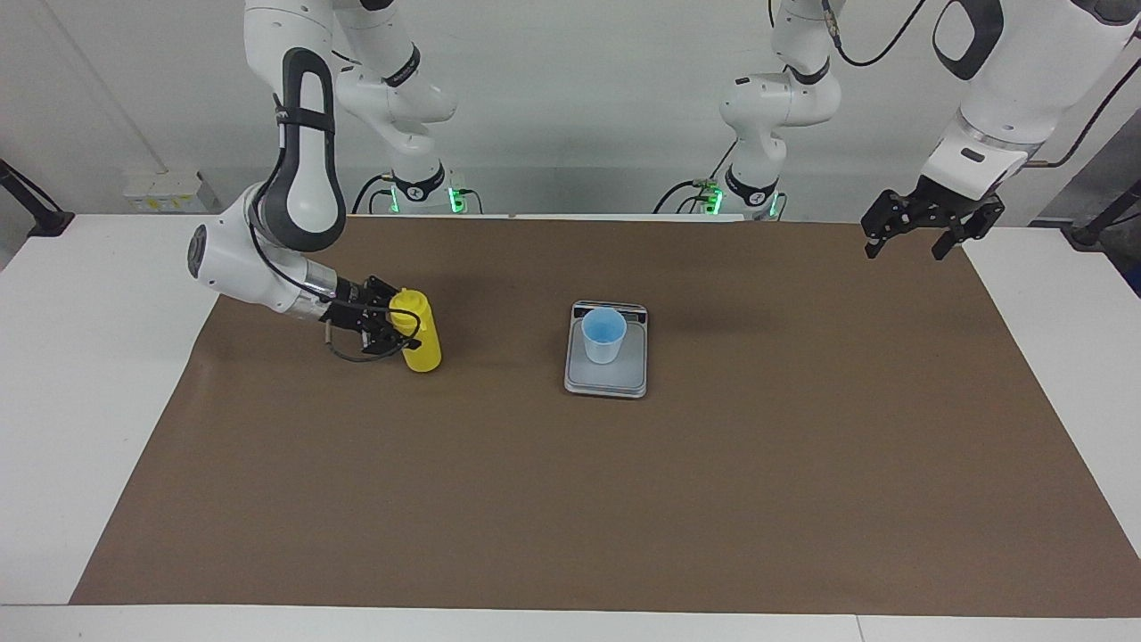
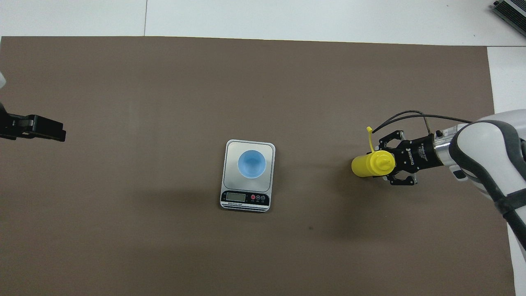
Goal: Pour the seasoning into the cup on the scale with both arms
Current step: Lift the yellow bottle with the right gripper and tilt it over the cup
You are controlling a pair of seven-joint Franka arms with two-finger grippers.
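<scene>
The bottle [image 1: 421, 332] stands upright on the brown mat [image 1: 570, 499], toward the right arm's end of the table, well apart from the scale [image 1: 606, 357]. The right gripper [image 1: 392, 328] comes at it slanting down from the side, its fingers [image 2: 391, 137] spread on either side of the bottle's upper body; whether they press on it cannot be told. A thin yellow cap strap [image 2: 371, 137] sticks out from the bottle's top.

The cup [image 1: 603, 334] sits upright on the scale's plate at mid-table, the display strip [image 2: 245, 198] on the edge nearer the robots.

The left gripper [image 1: 927, 234] waits with fingers apart, raised over the left arm's end of the mat, holding nothing.
</scene>
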